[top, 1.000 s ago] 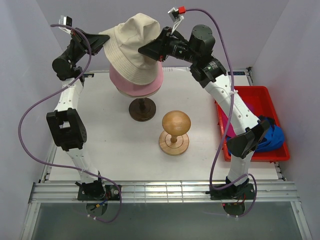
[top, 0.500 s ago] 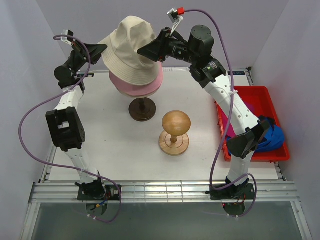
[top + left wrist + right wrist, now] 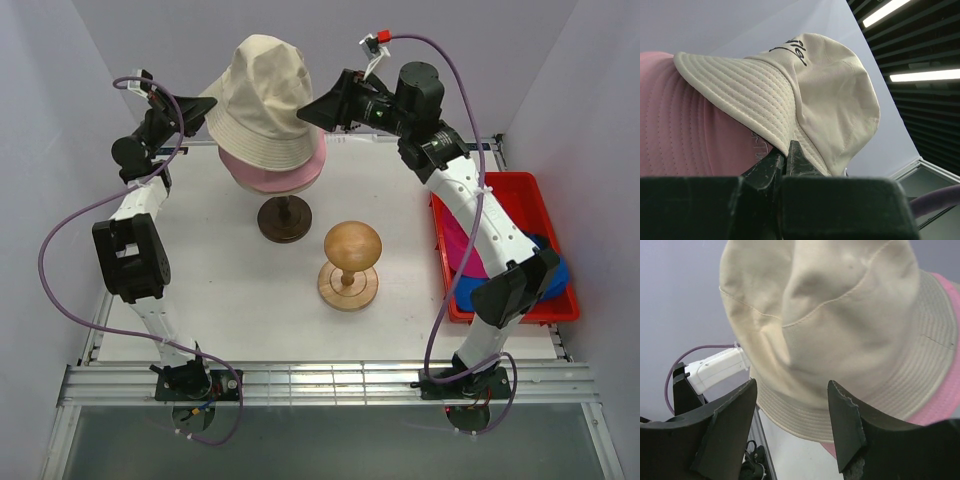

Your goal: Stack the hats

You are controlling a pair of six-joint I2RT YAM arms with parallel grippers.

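White worktop [image 3: 200, 285]: the left hand [image 3: 206, 102] pinches the brim of the beige hat [image 3: 262, 100], which sits atop the pink hat [image 3: 280, 177] at the back; the right hand [image 3: 303, 115], clamped a second ago, has opened and released it.

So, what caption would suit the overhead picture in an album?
A beige hat sits over the pink hat on a stand; left jaws pinch its brim, right jaws open beside it.
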